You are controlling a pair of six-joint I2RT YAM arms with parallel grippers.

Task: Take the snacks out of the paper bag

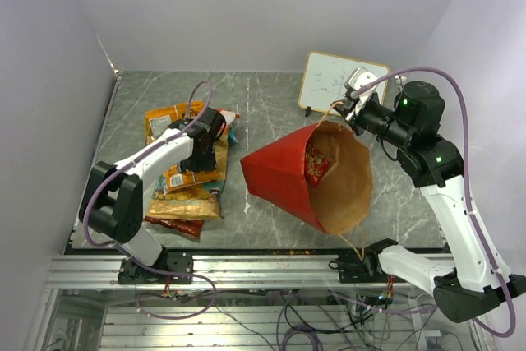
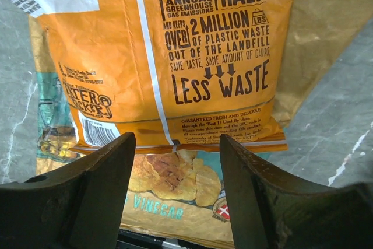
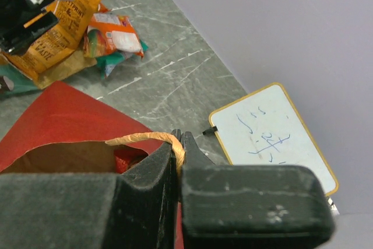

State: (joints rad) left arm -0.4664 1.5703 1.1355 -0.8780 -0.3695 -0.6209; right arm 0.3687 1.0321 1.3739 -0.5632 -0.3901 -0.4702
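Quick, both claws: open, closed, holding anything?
Left claw: open, empty, over the orange chip packet.
Right claw: closed on the cord handle of the paper bag.

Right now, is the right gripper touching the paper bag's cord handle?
Touching. The right wrist view shows the cord handle running into the right gripper's closed fingers, pinched between them with no gap.

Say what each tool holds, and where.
Right tool pinches the paper bag by its cord handle. Left tool is open above the orange chip packet, holding nothing.
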